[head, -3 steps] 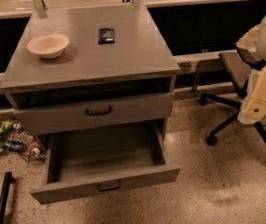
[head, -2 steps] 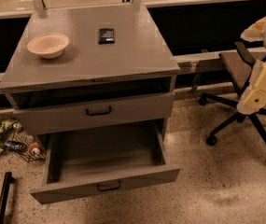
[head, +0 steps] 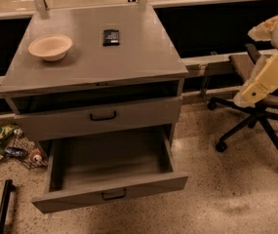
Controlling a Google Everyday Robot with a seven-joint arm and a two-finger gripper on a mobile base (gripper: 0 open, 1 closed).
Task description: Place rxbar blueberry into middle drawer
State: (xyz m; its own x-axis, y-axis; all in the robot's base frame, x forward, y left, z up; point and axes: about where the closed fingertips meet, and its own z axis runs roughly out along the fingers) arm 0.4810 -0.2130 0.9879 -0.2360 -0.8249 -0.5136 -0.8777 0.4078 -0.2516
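The rxbar blueberry [head: 111, 36], a small dark flat bar, lies on the grey cabinet top [head: 129, 62], right of a cream bowl [head: 50, 47]. The middle drawer [head: 110, 193] is pulled wide open below; its flat bottom holds nothing. My gripper [head: 249, 94] is at the end of the cream arm at the right edge, over the office chair. It is far right of the cabinet and nothing shows in it.
A grey drawer [head: 97, 117] with a black curved handle sits just above the open one, with a dark gap over it. A black office chair [head: 255, 116] stands at the right. Litter and a wire basket [head: 11, 145] lie on the floor at the left.
The cream arm at the right edge has risen slightly. The bar, bowl and drawers have not moved.
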